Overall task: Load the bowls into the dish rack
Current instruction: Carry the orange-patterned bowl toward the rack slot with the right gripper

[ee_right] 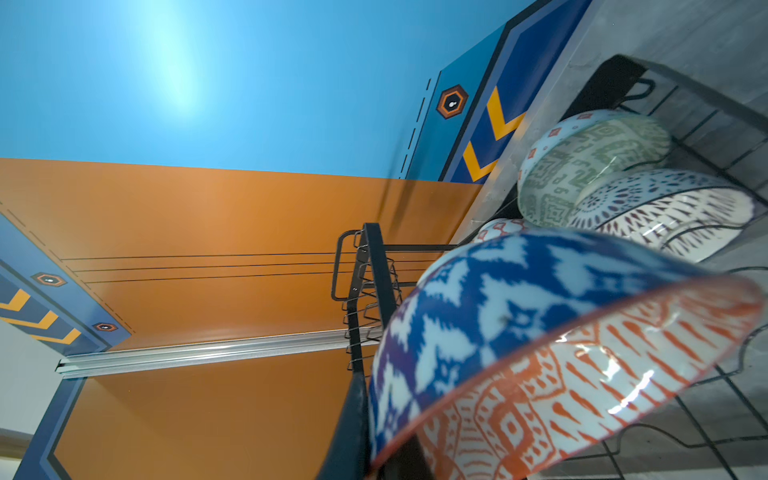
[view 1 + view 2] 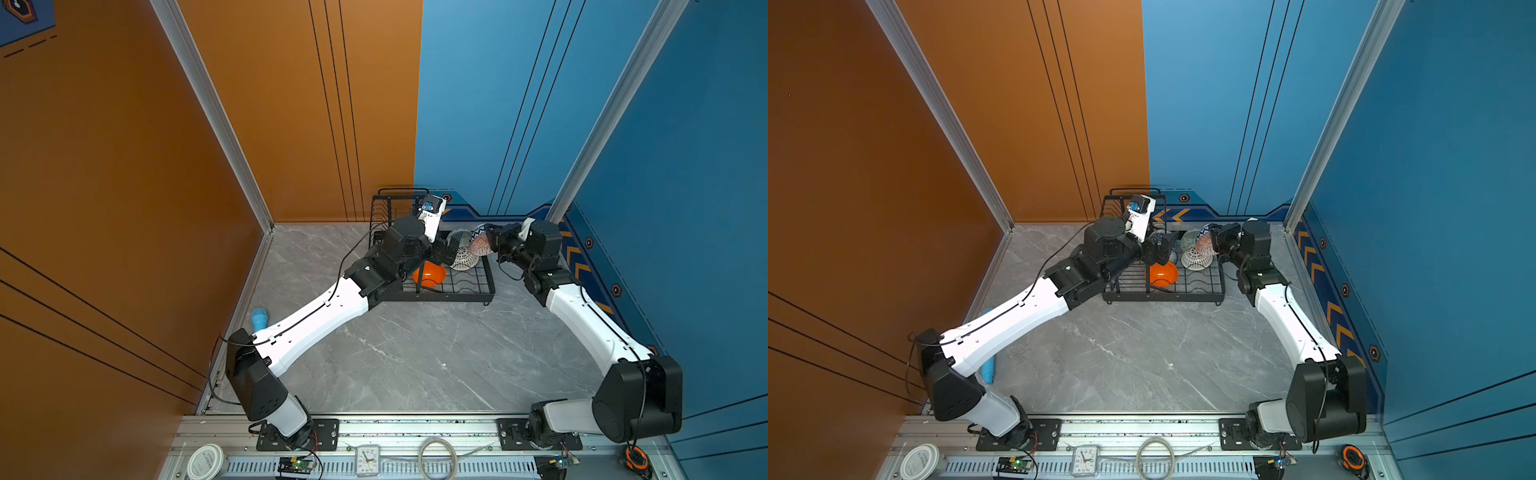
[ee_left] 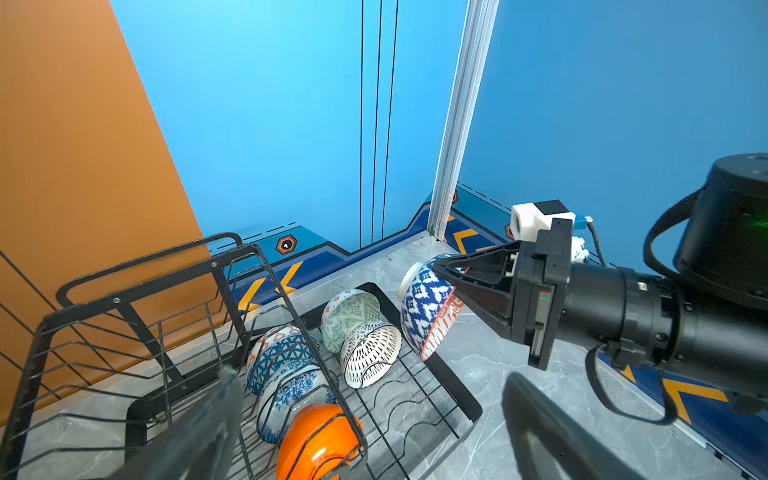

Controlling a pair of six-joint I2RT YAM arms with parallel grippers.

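**Desk:** What does the frame show?

**Photographer:** Two robot arms meet over the dish rack (image 2: 449, 297) on a marble worktop (image 2: 395, 353). The right fingers (image 3: 478, 266) are clamped on the wall of a blue diamond bowl (image 3: 424, 307). They hold it on edge just above the rack's far right corner.

**Desk:** Why on edge?

**Photographer:** My reading is that the bowls in the rack stand tipped between the tray wires, so this one is turned to match. Five are in. A green patterned bowl (image 3: 353, 309) and a black-lattice bowl (image 3: 370, 353) sit at the rack's right end, near the held one. A blue geometric bowl (image 3: 282, 353), a blue floral bowl (image 3: 295, 395) and an orange bowl (image 3: 320, 440) stand in a row nearer the rack's raised shelf. The held bowl looks to be the last.

**Desk:** And the left arm?

**Photographer:** The left fingers (image 3: 216, 415) are spread wide and empty over the rack's middle, near the orange bowl — probably waiting clear.

**Desk:** Anything we can't stand behind?

**Photographer:** I cannot tell whether the held bowl touches the rack's rim. The left fingers are blurred and cut off in the wrist view. In both top views the left arm covers the rack's left half and mostly hides the two blue bowls. A light-blue cylinder (image 2: 258, 318) lies well apart from the rack — partly under that arm.
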